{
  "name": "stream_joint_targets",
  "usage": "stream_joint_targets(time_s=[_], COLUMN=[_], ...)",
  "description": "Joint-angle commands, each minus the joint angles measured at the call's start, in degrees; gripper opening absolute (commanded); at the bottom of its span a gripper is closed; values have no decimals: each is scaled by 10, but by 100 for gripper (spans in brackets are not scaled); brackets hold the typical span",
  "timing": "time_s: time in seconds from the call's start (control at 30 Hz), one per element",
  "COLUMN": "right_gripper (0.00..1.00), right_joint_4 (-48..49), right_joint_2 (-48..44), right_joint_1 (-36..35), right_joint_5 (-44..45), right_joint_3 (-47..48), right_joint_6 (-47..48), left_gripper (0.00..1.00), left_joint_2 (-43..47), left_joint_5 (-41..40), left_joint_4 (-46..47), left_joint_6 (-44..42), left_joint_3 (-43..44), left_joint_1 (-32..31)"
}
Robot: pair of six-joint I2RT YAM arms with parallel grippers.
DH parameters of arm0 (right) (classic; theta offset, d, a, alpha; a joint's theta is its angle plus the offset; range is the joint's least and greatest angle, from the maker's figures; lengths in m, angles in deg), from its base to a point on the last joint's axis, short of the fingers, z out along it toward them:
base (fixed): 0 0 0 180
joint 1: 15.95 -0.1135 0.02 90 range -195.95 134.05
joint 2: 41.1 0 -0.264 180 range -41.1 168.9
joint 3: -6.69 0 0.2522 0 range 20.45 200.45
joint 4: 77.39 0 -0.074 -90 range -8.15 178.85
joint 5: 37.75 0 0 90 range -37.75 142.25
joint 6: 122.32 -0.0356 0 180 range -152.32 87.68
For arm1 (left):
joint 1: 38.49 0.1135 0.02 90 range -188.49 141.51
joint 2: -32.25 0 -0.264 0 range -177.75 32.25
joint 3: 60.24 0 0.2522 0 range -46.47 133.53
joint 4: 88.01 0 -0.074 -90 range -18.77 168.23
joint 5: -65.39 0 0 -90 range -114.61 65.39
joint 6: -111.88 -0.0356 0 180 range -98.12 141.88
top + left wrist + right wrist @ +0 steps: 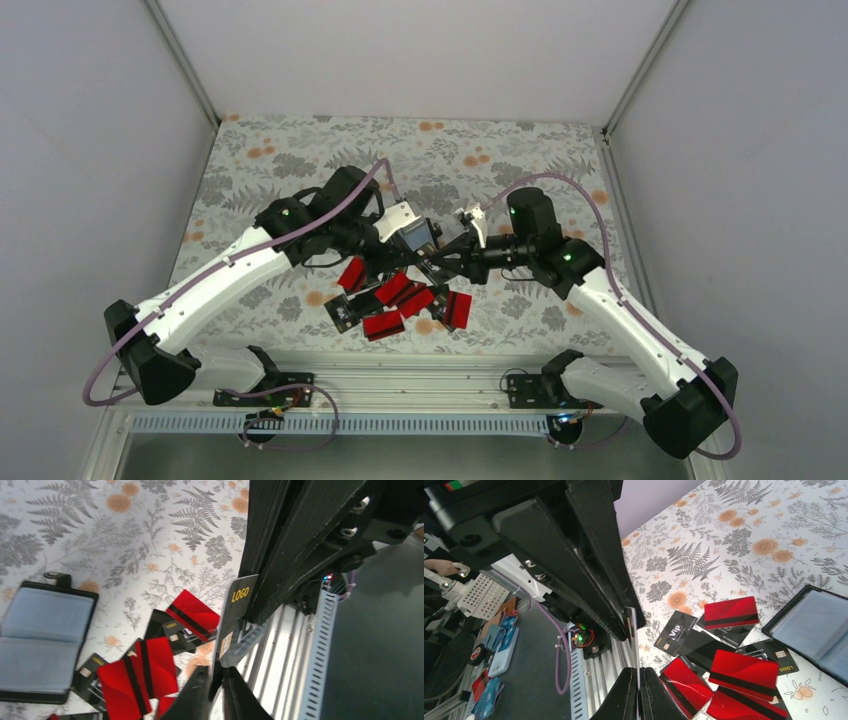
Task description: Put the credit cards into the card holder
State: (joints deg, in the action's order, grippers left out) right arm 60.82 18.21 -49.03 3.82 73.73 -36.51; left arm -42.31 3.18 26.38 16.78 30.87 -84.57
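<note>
Shared pinch on one black card
Nearest, credit cards litter the surface; above, left end effector and right end effector pinch its opposite ends, probably regripping for insertion; open card holder lies beyond at 12 o'clock.

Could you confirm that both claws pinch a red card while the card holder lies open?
Not quite: the left wrist view shows the pinched card is black, not red. The left claw and right claw both grip it, and the card holder lies open.

LOGO card — VIP card
</note>
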Motion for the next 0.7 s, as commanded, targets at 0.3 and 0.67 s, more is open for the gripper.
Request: stream_joint_targets(time_s=[0.3, 0.67], right_gripper=[4, 4], right_joint_4=[97, 140], right_joint_2=[49, 167], right_joint_1=[3, 62], right_joint_5=[96, 99], right_joint_3=[-31, -28], right_joint_6=[-133, -207], left_gripper=[47, 58], left_joint_2=[44, 27], left_joint_5=[-74, -127], left_joint_4=[105, 193], left_joint_6=[93, 188], left_joint_3=[-78, -161], left_joint_1=[70, 145])
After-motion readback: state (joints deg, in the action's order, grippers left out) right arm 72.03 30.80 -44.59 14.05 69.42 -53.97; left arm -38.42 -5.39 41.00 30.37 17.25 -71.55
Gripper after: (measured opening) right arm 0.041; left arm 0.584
